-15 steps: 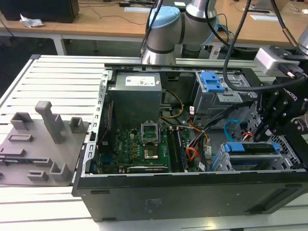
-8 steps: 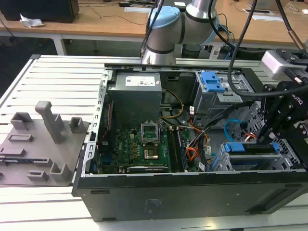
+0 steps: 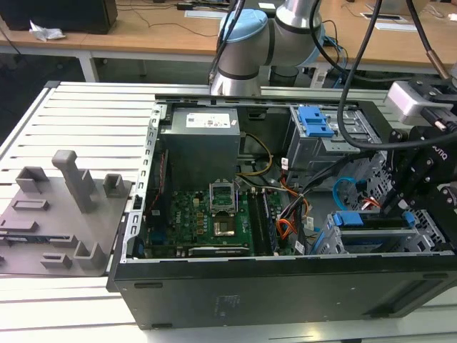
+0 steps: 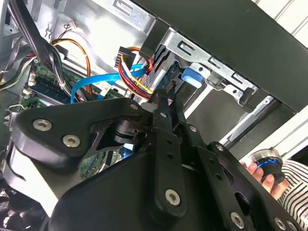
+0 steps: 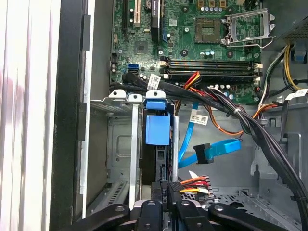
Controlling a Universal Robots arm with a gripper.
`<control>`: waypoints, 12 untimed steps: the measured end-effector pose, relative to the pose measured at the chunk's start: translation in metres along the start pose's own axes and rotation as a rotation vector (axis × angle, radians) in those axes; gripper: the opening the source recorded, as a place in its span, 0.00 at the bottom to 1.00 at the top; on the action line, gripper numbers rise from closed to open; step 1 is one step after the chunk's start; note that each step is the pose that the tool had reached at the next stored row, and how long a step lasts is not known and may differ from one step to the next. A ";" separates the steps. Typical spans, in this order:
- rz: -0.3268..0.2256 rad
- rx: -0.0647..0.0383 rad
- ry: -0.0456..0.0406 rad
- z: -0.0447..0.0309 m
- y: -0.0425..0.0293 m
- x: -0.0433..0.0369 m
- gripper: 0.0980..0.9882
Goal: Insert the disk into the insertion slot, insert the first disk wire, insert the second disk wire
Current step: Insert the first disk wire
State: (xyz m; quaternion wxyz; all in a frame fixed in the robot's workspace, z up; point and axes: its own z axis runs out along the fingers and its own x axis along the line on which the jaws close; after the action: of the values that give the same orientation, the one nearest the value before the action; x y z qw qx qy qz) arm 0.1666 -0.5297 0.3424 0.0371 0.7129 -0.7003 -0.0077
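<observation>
The disk sits inside the insertion slot point(image 5: 120, 139), its blue caddy tab point(image 5: 158, 129) standing at the slot's mouth; in the exterior view the disk point(image 3: 360, 221) lies in the low cage point(image 3: 428, 239) at the case's front right. My gripper point(image 5: 166, 204) is shut on the black plug point(image 5: 166, 187) of the first disk wire, a red, yellow and black bundle point(image 5: 195, 183), held right at the disk's rear end. The second disk wire point(image 5: 211, 150), light blue, hangs loose beside it with its plug free. In the exterior view the gripper point(image 3: 396, 211) reaches down to the cage.
The open case holds the motherboard point(image 3: 207, 214), the power supply point(image 3: 200, 143) and a taller grey bay with a blue latch point(image 3: 314, 121). Thick black cable bundles point(image 5: 250, 125) run beside the slot. A grey fixture point(image 3: 64, 207) lies on the table. A person's hand point(image 4: 260, 171) shows outside the case.
</observation>
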 end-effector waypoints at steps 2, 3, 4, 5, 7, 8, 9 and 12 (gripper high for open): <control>0.000 0.000 -0.0003 0.0003 -0.0010 0.0000 0.09; 0.000 0.000 -0.0006 0.0006 -0.0023 -0.0001 0.09; 0.000 0.000 -0.0004 0.0008 -0.0027 -0.0001 0.09; 0.000 0.000 -0.0003 0.0010 -0.0030 0.0000 0.09; 0.006 0.000 -0.0006 0.0020 -0.0033 0.0000 0.09; 0.014 -0.001 -0.0012 0.0022 -0.0034 0.0000 0.09; 0.023 -0.001 -0.0022 0.0025 -0.0034 -0.0001 0.09; 0.034 -0.002 -0.0035 0.0028 -0.0037 -0.0002 0.09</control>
State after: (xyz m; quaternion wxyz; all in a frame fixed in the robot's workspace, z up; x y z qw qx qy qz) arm 0.1701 -0.5296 0.3394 0.0365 0.7009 -0.7122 -0.0089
